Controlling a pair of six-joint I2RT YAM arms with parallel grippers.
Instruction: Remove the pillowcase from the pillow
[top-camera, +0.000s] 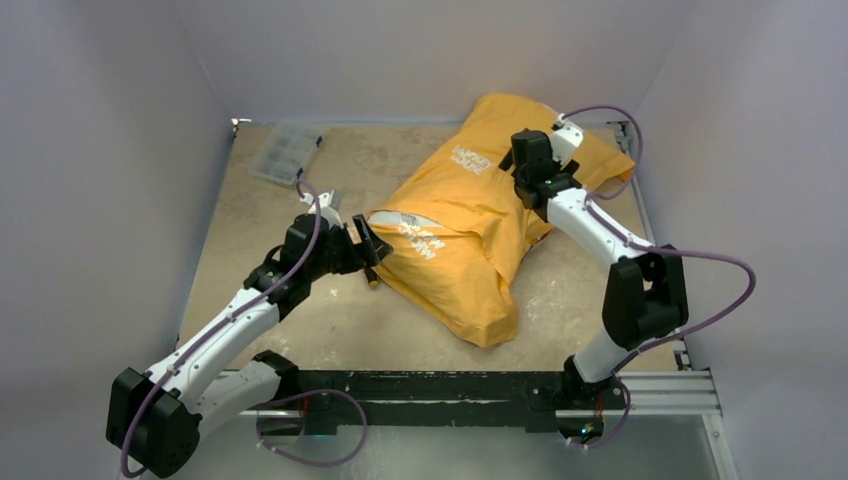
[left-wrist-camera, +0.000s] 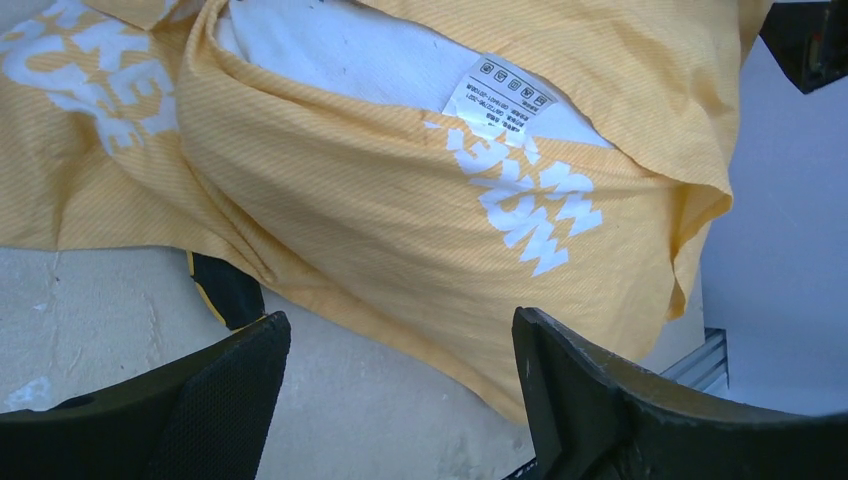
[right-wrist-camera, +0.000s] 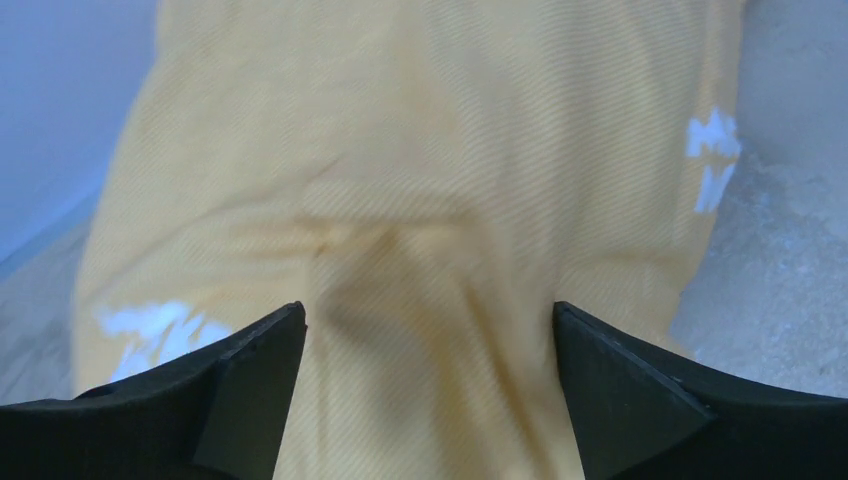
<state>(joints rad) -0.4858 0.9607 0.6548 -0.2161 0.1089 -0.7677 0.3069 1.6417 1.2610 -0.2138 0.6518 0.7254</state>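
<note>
The orange-yellow pillowcase (top-camera: 470, 240) lies across the table's middle and back right, wrinkled, with white lettering; it fills the left wrist view (left-wrist-camera: 400, 230) and the right wrist view (right-wrist-camera: 430, 200). The white pillow (top-camera: 405, 217) shows only as a sliver at the case's open mouth on its left end; in the left wrist view it (left-wrist-camera: 340, 50) sits inside the mouth behind a small white tag (left-wrist-camera: 500, 95). My left gripper (top-camera: 372, 255) is open and empty, just left of the mouth, well above the table. My right gripper (top-camera: 522, 170) is open, moving over the case's top, having just let go of the fabric.
A clear plastic compartment box (top-camera: 285, 152) stands at the back left. A small black and yellow object (left-wrist-camera: 228, 290) lies on the table at the case's edge. Grey walls close in the back and sides. A metal rail (top-camera: 460, 390) runs along the near edge.
</note>
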